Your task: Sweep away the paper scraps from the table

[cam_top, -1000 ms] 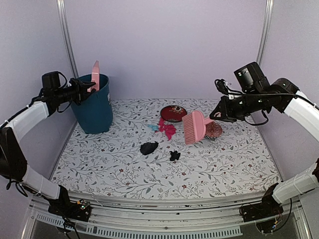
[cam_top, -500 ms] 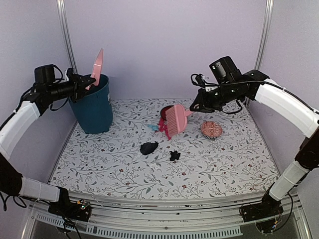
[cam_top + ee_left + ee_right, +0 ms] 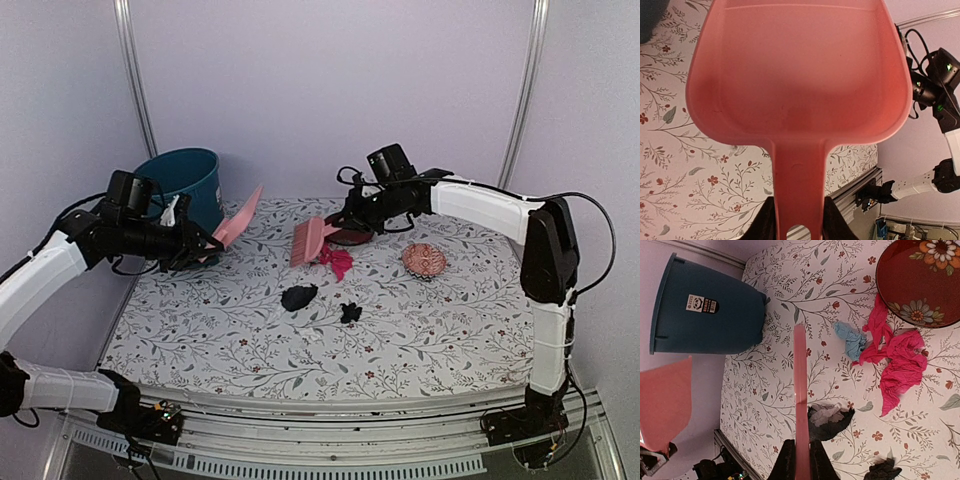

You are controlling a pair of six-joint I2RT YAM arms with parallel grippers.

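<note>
The paper scraps lie mid-table: a hot pink bunch [image 3: 337, 260], a light blue bit [image 3: 305, 255], a large black wad [image 3: 298, 296] and a small black bit [image 3: 350, 313]. My left gripper [image 3: 195, 245] is shut on the handle of a pink dustpan [image 3: 238, 218], held above the table's left side; the pan fills the left wrist view [image 3: 795, 75]. My right gripper [image 3: 352, 215] is shut on a pink brush [image 3: 307, 240], held just left of the pink scraps. In the right wrist view the brush [image 3: 800, 405] shows edge-on, beside the black wad [image 3: 832, 421], with the pink bunch [image 3: 895, 360] to the right.
A blue bin [image 3: 185, 185] stands at the back left. A dark-red plate [image 3: 350, 228] lies behind the scraps and a pink patterned dish [image 3: 424, 260] to their right. The table [image 3: 450, 330] is patterned white with leaves.
My left arm has brought the dustpan down from the bin's rim to over the table. My right arm has carried the brush left, from by the patterned dish to beside the pink scraps.
</note>
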